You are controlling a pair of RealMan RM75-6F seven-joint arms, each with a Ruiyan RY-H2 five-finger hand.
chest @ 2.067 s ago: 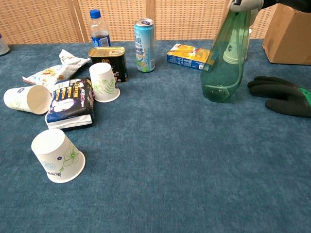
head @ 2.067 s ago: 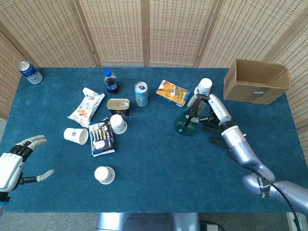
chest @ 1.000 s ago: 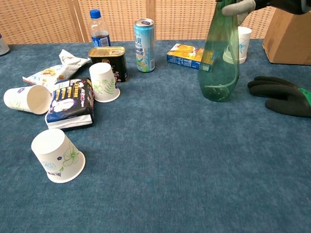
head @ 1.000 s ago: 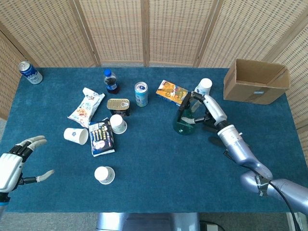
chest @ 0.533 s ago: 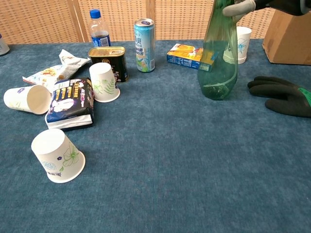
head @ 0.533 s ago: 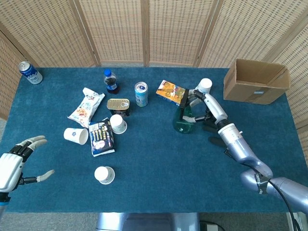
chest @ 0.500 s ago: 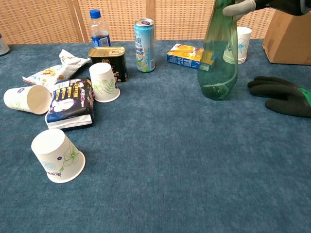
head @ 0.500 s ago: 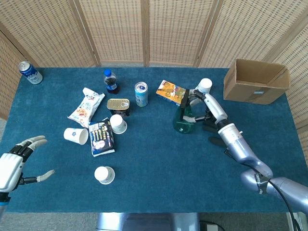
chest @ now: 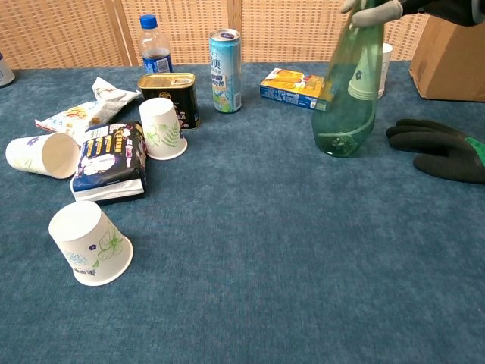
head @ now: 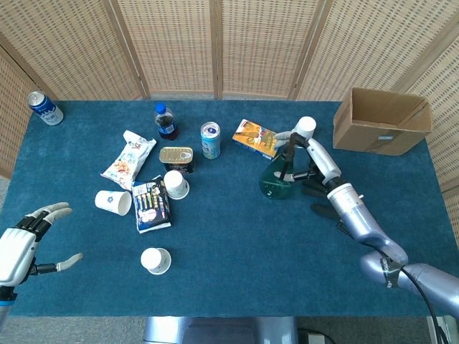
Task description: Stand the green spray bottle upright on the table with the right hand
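Observation:
The green spray bottle (chest: 348, 98) stands on its base on the blue table, leaning a little to the right at the top. From above, the green spray bottle (head: 276, 183) sits right of centre. My right hand (head: 305, 154) holds its top, and in the chest view only a pale finger of the right hand (chest: 375, 14) shows at the top edge. My left hand (head: 21, 240) hovers with fingers spread at the table's near left corner, holding nothing.
A black glove (chest: 439, 149) lies just right of the bottle. Behind it are a paper cup (head: 305, 127), a yellow box (chest: 297, 86) and a cardboard box (head: 382, 120). Cans, a cola bottle, snack bags and several paper cups fill the left half.
The bottle went from leaning right to nearly upright, and its top has now tipped slightly back to the right. The right hand stays on its top. The left hand has not moved.

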